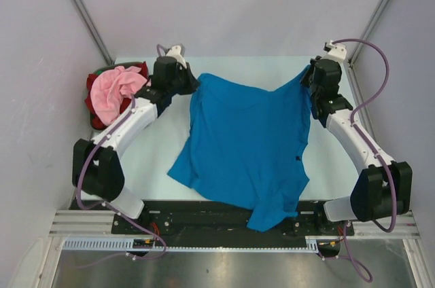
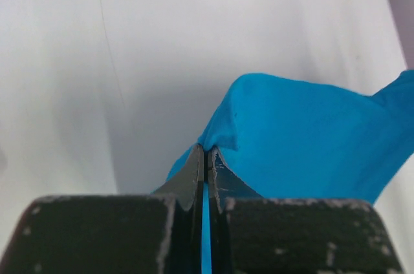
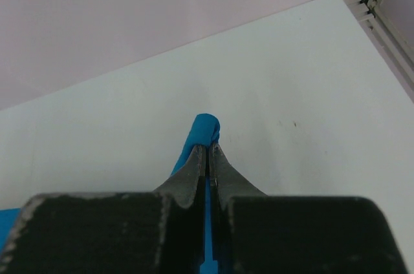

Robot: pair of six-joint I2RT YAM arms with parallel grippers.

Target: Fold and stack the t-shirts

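Pale lilac walls (image 1: 224, 3) — white table (image 1: 160, 142), grey metal frame posts (image 1: 81, 9)

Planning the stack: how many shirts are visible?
3. The blue shirt is held up by both grippers over mid-table; the pink shirt sits bunched on the red shirt at far left. More may hide beneath.

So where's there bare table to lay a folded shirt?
Bare: table far strip behind the blue shirt; patches between it and the left arm, and the right arm. Crowded: centre, and the far-left pile, pink shirt on red shirt.
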